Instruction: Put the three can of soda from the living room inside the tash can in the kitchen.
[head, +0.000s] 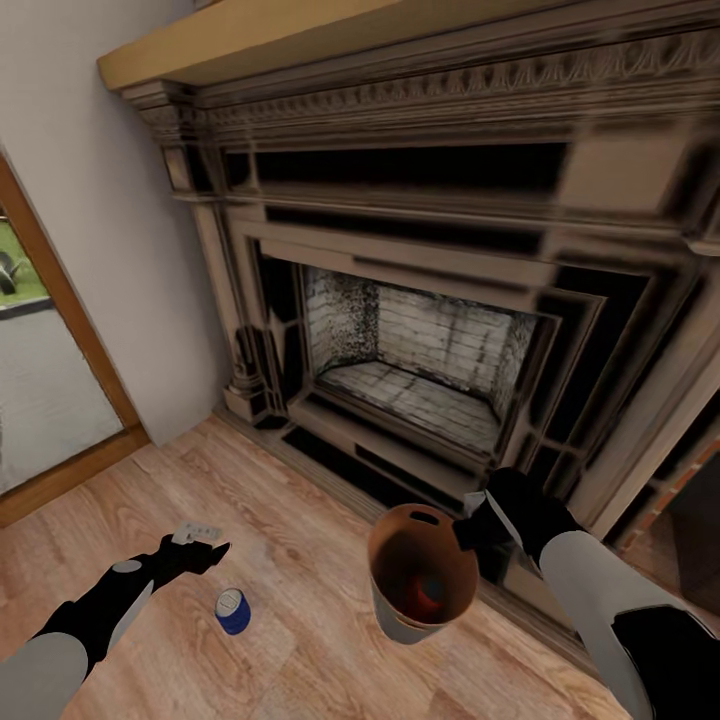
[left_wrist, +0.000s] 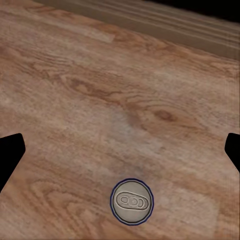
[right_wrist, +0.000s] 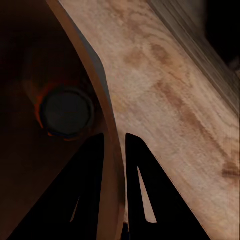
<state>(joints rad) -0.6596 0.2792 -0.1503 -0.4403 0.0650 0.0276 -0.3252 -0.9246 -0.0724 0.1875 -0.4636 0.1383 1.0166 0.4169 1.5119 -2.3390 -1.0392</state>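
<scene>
In the head view, the tash can (head: 421, 575) is held above the wood floor (head: 300, 640) before the fireplace (head: 420, 330), its rim pinched by the right gripper (head: 478, 527). An orange can of soda (head: 430, 592) is seen at its bottom. A blue can of soda (head: 232, 610) stands upright on the floor, just beside the left gripper (head: 205, 545), whose opening cannot be told here.

In the left wrist view, the blue can's silvery top (left_wrist: 132, 201) is seen below, between widely parted fingertips (left_wrist: 11, 150).

In the right wrist view, the bucket wall (right_wrist: 107, 130) is clamped between both fingers (right_wrist: 145, 195), with the orange can (right_wrist: 66, 111) inside.
</scene>
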